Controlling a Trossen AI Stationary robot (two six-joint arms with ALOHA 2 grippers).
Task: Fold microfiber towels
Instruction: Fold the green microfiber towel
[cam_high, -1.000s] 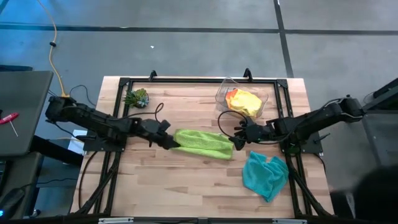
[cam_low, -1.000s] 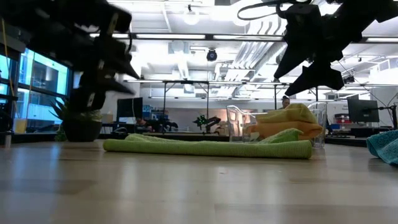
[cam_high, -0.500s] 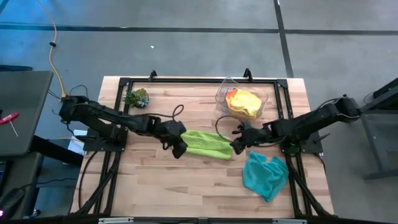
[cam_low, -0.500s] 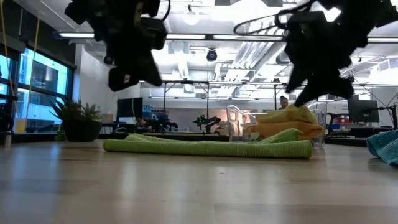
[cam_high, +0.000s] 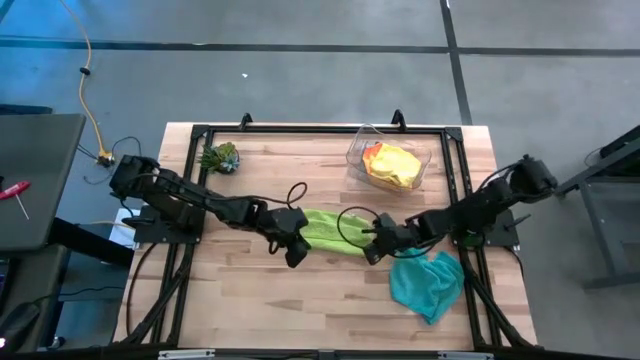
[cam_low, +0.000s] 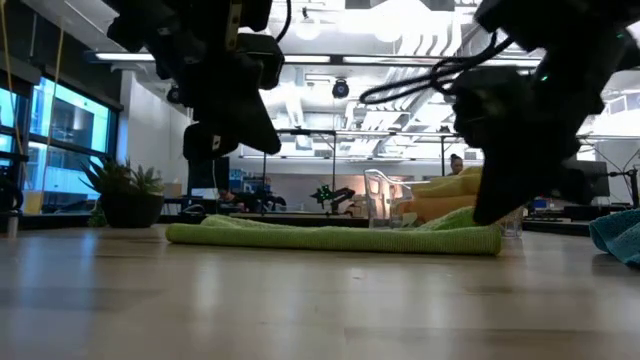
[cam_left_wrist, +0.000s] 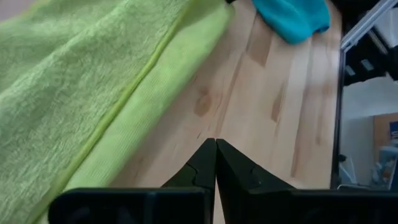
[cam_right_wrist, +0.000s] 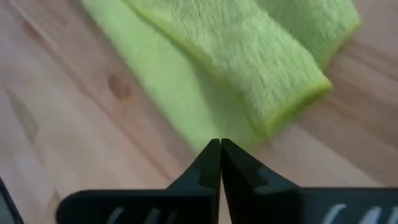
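A lime green microfiber towel (cam_high: 325, 228), folded into a long strip, lies flat on the table's middle (cam_low: 330, 237). My left gripper (cam_high: 297, 257) is shut and hangs above bare wood just off the strip's near edge (cam_left_wrist: 74, 93), well clear of the table in the low view (cam_low: 213, 145). My right gripper (cam_high: 369, 252) is shut, its tips at the near corner of the strip's right end (cam_right_wrist: 220, 143). A crumpled teal towel (cam_high: 427, 280) lies at the near right. Yellow and orange towels (cam_high: 395, 165) sit in a clear bin. My right gripper's shut fingertips come slanting down from the table's right onto the near edge of the lime towel's right end (cam_right_wrist: 205, 134). I cannot tell whether they touch the cloth. The towel lies flat on the table.
The clear bin (cam_high: 360, 150) stands at the far right. A small spiky plant (cam_high: 220, 157) stands at the far left. A black frame (cam_high: 300, 130) runs around the table top. Bare wood lies along the near edge.
My left gripper has gone toward the table's right and near edges, along the lime towel's near side, and has rolled. My right gripper has come down and toward the near left to the towel's right end, and has shut. The towel has stayed in place.
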